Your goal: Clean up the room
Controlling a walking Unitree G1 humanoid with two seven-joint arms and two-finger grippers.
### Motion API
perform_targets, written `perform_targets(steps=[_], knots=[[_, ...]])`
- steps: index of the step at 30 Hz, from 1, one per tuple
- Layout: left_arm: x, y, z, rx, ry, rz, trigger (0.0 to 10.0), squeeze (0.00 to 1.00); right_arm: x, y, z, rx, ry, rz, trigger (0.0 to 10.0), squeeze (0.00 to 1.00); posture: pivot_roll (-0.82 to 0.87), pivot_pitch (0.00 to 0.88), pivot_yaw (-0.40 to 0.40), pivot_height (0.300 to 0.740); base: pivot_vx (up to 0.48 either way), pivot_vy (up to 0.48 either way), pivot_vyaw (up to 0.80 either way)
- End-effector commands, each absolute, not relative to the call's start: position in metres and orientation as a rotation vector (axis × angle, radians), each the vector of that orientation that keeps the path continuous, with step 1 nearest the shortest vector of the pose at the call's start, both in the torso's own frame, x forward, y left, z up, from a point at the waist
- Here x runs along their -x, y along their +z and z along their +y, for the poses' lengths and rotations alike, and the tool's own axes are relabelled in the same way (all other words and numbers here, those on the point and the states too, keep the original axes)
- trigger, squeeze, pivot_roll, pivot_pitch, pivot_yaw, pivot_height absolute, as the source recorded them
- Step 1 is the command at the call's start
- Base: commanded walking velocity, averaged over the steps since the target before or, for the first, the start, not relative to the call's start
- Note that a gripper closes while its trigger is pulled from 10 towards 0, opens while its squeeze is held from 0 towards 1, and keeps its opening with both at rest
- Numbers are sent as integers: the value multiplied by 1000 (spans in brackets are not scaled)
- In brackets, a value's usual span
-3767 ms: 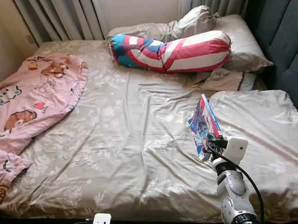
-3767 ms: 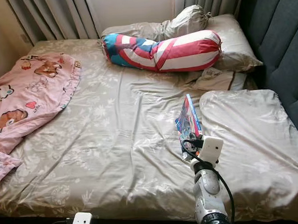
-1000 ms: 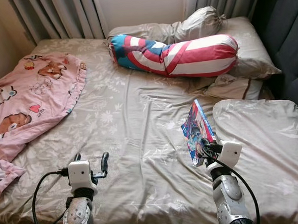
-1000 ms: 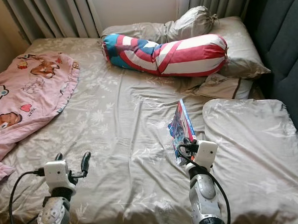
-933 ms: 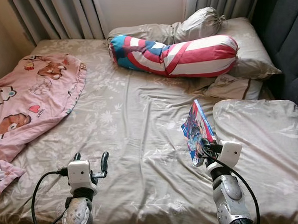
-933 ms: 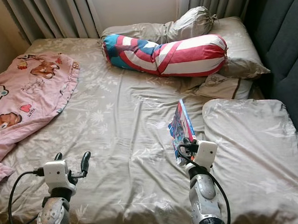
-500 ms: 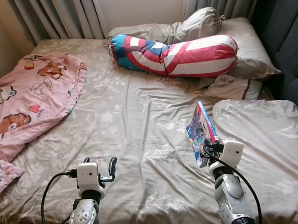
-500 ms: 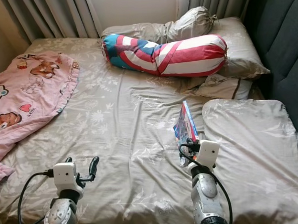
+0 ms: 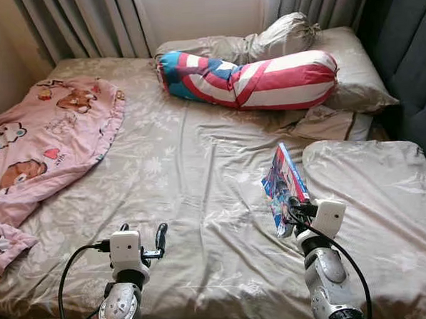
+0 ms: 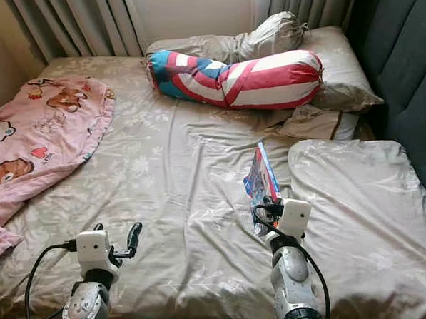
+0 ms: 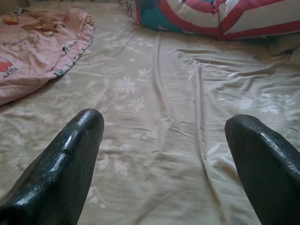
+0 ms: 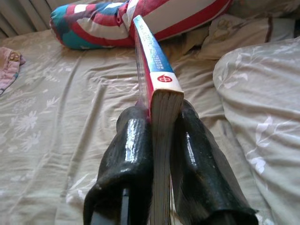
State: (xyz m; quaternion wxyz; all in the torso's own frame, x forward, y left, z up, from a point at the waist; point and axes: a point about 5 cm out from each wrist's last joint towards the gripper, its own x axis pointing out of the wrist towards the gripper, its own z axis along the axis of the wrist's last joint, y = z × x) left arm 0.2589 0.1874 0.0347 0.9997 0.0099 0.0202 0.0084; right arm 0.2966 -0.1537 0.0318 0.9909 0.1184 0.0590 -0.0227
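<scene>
A colourful book [image 9: 282, 186] with a blue, red and white spine [image 12: 152, 65] stands on edge above the beige bedsheet [image 9: 193, 182], beside a large pillow [image 9: 372, 194]. My right gripper [image 9: 290, 214] is shut on the book's lower end, one finger [image 12: 126, 150] on each cover. My left gripper [image 9: 141, 235] hovers low over the sheet near the bed's front edge, its fingers [image 11: 70, 154] wide open with nothing between them. A pink cartoon-bear blanket [image 9: 40, 140] lies crumpled on the bed's left side.
A striped red, white and blue bolster [image 9: 251, 75] lies across the head of the bed, with beige pillows [image 9: 351, 66] behind it. Grey curtains [image 9: 84, 23] hang at the back. A dark padded headboard [image 9: 407, 42] runs along the right.
The book in my right gripper has shifted slightly left and tilted a little. My left gripper holds the same spot, after moving right from where it was a second ago.
</scene>
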Motion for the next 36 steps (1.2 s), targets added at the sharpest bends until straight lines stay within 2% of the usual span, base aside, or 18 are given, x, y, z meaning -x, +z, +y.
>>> perform_targets(steps=[1, 14, 21, 36], knots=[[-258, 36, 188, -12, 18, 42, 10000, 0, -301, 39, -150, -243, -23, 87, 10000, 0, -81, 108, -4, 682, 0, 0, 0], [-259, 40, 187, -10, 13, 33, 10000, 0, -299, 37, -150, -266, -25, 87, 10000, 0, -77, 103, -5, 682, 0, 0, 0], [-260, 41, 190, -11, 25, 38, 10000, 0, -298, 36, -151, -288, -36, 85, 10000, 0, -72, 89, -6, 644, 0, 0, 0], [-260, 41, 189, -2, 12, 43, 10000, 0, -296, 34, -149, -306, -29, 88, 10000, 0, -71, 69, -1, 644, 0, 0, 0]])
